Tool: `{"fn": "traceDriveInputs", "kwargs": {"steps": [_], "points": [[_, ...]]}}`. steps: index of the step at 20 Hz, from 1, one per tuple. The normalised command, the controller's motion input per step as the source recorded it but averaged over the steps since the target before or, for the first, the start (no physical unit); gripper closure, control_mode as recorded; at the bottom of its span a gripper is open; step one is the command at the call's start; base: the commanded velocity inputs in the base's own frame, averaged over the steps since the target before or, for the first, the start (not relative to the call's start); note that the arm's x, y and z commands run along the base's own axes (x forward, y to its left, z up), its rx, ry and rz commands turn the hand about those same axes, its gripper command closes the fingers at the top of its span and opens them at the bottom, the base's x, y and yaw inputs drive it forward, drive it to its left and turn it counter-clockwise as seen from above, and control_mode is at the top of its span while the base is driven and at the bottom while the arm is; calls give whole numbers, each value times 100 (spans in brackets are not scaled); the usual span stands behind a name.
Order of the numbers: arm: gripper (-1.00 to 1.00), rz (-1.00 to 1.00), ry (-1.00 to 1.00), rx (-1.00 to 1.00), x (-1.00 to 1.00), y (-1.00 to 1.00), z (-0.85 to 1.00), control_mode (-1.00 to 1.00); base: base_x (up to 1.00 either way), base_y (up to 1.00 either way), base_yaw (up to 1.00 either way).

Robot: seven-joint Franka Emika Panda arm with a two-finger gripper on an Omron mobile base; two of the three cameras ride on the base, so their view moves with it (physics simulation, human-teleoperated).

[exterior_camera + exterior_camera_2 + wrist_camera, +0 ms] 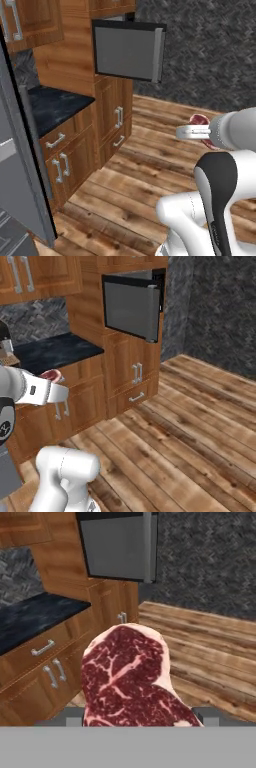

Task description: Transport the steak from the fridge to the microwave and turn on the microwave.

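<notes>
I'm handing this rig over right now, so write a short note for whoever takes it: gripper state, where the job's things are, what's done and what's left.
Gripper: shut on the steak, held up in the air over the wooden floor.
Steak: out of the fridge, in the gripper, not yet at the microwave.
Fridge: at the left edge of the left base view, its door standing open.
Microwave: built into the wooden cabinets ahead, door swung open, some way off from the gripper.
Done: steak fetched from the fridge.
Left: carry the steak to the microwave, set it inside, close the door, turn the microwave on.
</notes>
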Motion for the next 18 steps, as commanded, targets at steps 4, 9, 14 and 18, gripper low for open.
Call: {"fn": "traceDriveInputs", "kwargs": {"steps": [4,9,14,18], "points": [[100,0,0,0,0,0,0,100,52,-58,0],[100,0,0,0,0,0,0,100,49,-63,0],[100,0,0,0,0,0,0,100,44,-77,0],[100,0,0,0,0,0,0,100,30,-81,2]]}}
